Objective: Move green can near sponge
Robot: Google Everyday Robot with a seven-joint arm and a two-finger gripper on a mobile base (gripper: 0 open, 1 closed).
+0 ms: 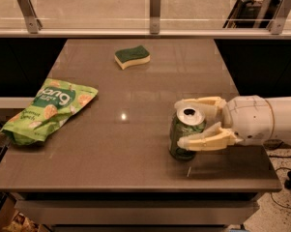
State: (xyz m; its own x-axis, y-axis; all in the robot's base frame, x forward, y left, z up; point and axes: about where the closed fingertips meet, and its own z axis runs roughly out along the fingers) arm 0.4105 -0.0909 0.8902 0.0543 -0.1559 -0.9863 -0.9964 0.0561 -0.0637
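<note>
We see the gripper (180,123) at the front right of the table (135,149), its two fingers closing on the upright green can (188,116) from either side, while the sponge (132,56) lies well apart near the far edge and a snack bag (48,110) rests at the left.
</note>
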